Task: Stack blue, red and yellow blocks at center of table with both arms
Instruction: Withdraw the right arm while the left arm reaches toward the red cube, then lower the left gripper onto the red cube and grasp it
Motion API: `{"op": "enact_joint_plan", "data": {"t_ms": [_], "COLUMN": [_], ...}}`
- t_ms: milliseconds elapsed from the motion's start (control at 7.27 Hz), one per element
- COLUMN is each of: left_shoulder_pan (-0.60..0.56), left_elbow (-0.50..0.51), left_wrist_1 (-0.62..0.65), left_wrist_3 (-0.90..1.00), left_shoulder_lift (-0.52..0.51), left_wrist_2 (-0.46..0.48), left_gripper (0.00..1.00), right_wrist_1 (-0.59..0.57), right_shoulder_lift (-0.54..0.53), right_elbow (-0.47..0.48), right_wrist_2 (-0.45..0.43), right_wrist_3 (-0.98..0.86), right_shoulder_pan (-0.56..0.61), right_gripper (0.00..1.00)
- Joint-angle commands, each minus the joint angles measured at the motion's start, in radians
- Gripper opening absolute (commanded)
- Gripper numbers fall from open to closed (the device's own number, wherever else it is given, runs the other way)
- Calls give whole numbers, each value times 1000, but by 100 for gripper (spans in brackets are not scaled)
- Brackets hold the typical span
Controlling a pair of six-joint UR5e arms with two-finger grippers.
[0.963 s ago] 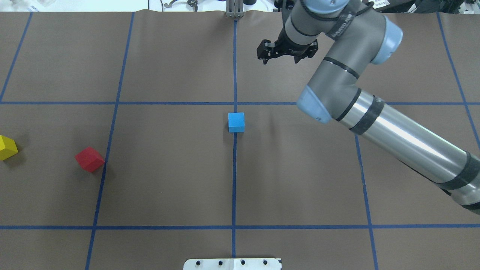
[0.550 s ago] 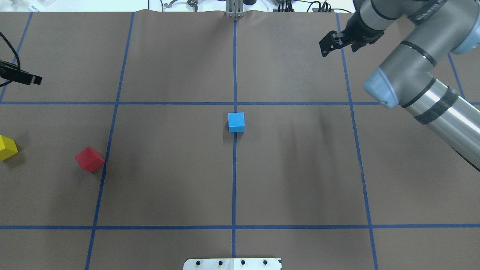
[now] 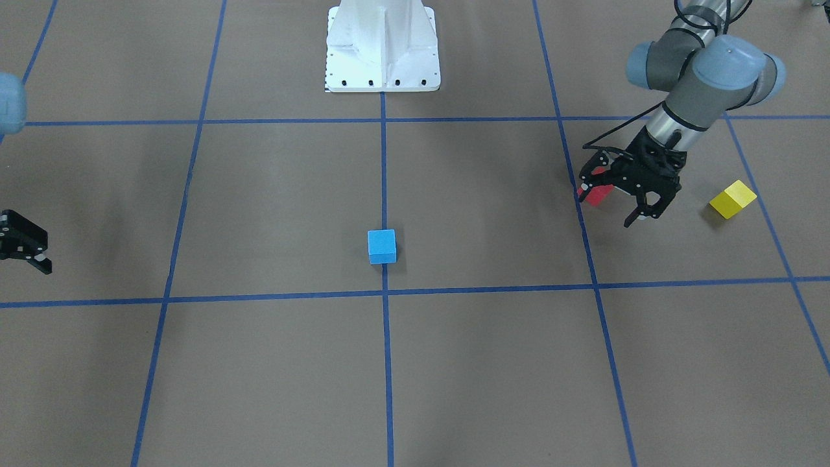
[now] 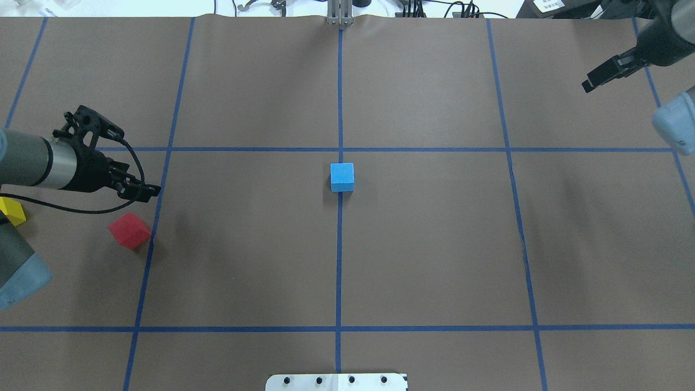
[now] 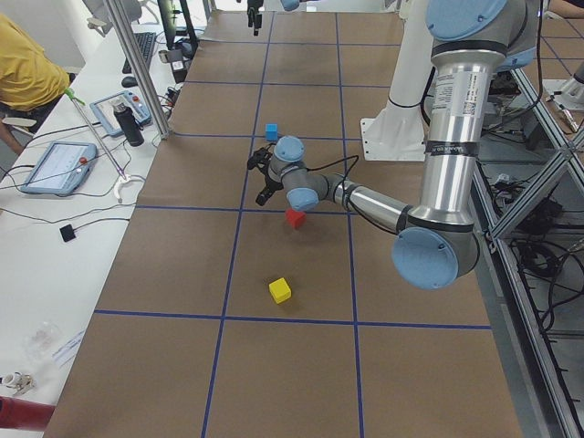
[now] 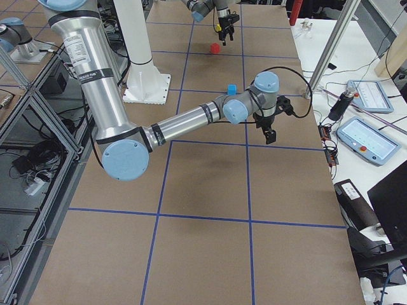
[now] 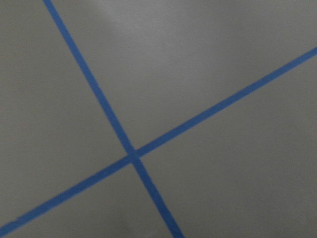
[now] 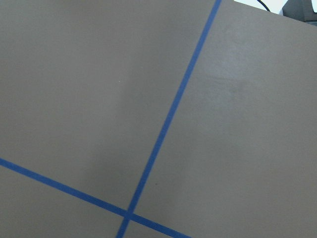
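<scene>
Red block was judged light, rigid, best pinched across opposite flat faces; left gripper was noted spread open near it.

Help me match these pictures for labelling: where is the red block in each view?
Front-facing: red block at right, above mid-height.
Overhead: left, below mid-height.
Exterior left: centre.
Exterior right: top centre.
Left wrist: not in it.
Right wrist: not in it.
Shared landmark: blue block on the centre tape line, in all four exterior views.
</scene>
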Motion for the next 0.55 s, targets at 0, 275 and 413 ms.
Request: {"op": "enact_joint_plan", "data": {"t_ms": [0, 275, 413], "left_shoulder_pan": [53, 57, 63], "left_elbow": [-93, -78, -59], "left_wrist_1": [1, 7, 7], "left_wrist_3": [61, 71, 71], "left_shoulder_lift": [113, 130, 124], "left_wrist_2": [4, 9, 10], "left_gripper": [100, 100, 100], "right_wrist_1": [0, 0, 0], "right_shoulder_lift": [-33, -36, -34], "right_elbow": [-3, -4, -4], "right_wrist_2": [11, 10, 8], "right_wrist_3": [-60, -60, -59], "right_shoulder_pan": [32, 30, 30], "right_gripper": [99, 99, 99]}}
